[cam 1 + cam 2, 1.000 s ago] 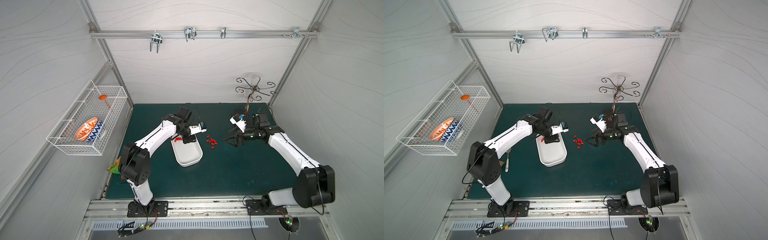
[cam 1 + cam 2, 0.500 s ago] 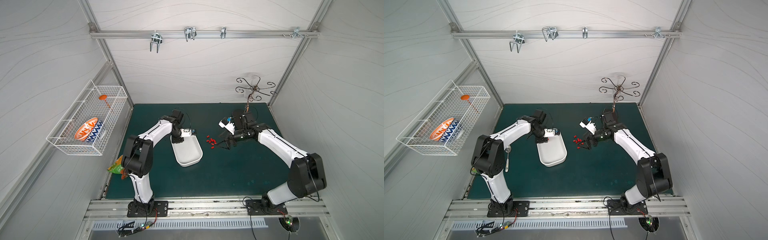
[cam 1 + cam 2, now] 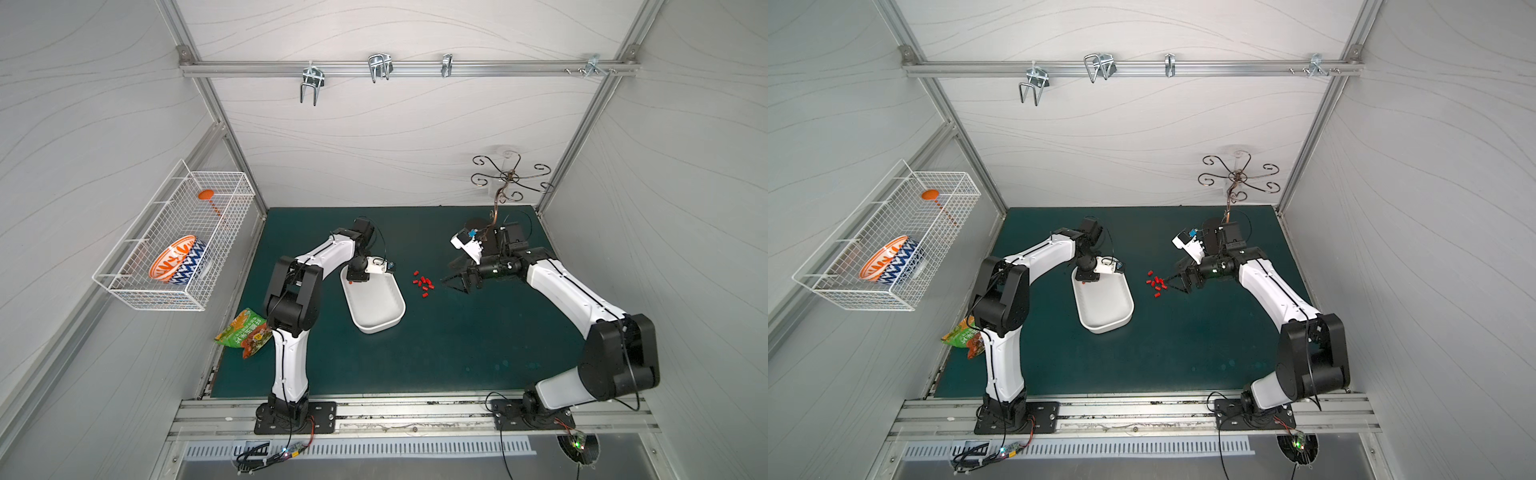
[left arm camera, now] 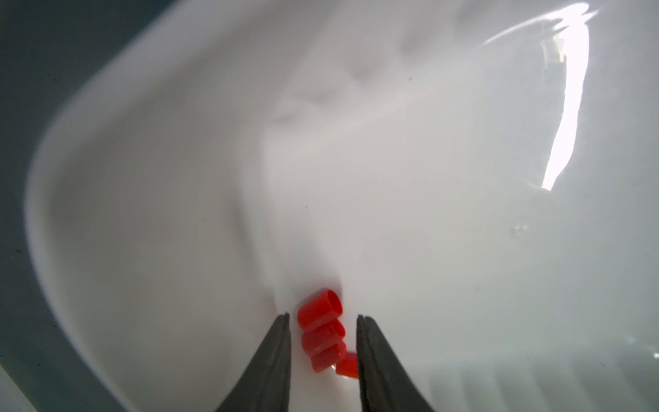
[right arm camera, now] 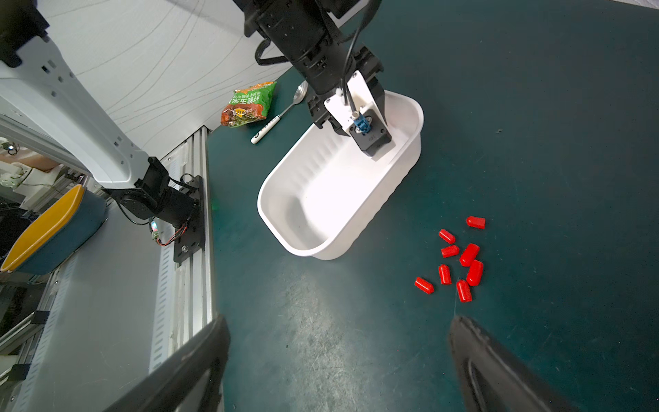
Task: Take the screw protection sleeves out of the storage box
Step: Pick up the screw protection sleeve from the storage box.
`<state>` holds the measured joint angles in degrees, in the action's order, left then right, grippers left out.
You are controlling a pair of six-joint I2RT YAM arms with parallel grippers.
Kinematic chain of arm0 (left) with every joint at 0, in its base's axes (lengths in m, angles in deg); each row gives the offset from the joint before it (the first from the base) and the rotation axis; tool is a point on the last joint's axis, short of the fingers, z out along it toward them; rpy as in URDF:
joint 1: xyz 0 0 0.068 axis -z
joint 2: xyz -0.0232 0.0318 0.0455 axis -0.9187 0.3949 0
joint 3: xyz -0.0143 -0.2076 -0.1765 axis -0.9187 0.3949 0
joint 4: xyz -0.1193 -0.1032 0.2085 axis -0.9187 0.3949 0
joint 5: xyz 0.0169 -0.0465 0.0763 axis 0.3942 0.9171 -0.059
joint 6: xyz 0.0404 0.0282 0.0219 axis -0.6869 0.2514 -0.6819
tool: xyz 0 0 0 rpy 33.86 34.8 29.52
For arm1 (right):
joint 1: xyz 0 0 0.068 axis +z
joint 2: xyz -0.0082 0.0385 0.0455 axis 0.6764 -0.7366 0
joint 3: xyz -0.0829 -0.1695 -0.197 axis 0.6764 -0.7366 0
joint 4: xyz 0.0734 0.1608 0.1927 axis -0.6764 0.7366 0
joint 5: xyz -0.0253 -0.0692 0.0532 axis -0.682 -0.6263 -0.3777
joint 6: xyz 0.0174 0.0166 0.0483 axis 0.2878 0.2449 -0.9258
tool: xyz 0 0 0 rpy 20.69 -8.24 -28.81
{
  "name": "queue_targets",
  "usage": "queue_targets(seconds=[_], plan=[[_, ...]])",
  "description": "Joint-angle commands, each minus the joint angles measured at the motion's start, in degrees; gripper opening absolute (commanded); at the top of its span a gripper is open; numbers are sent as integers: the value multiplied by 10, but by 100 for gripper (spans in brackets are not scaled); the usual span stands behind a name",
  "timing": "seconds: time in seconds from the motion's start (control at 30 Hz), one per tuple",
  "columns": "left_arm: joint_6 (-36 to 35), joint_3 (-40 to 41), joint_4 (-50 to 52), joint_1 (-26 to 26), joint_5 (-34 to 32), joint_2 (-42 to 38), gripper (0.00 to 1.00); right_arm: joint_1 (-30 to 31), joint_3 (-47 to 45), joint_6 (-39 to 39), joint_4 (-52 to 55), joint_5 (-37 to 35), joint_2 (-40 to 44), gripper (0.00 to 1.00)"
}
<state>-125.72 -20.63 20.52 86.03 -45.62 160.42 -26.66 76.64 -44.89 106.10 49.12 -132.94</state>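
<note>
Once the left tool (image 4: pixel 322 316) dropped into the storage box (image 4: pixel 142 178), jaws apart around the last screw protection sleeves (image 4: pixel 322 342), the right tool (image 5: pixel 340 321) waited agape.

The white-and-black left arm (image 3: pixel 328 253) folds steeply downward, its black left gripper (image 4: pixel 322 319) narrowly parted. The matching right arm (image 3: pixel 569 291) stretches low, its right gripper (image 5: pixel 340 321) spread wide.

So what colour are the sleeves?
The sleeves are bright red; right wrist view shows it best.
</note>
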Motion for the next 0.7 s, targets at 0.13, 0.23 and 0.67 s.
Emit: queue_targets(seconds=[0.13, 0.23, 0.67], plan=[[-19, -33, 17, 4, -12, 36, 35, -7, -7, -5, -2, 10, 6, 99], [-21, -30, 17, 4, -20, 42, 33, -10, -7, -6, -2, 10, 5, 99], [28, 24, -37, 5, 8, 4, 2, -11, -6, -5, -2, 5, 0, 99]])
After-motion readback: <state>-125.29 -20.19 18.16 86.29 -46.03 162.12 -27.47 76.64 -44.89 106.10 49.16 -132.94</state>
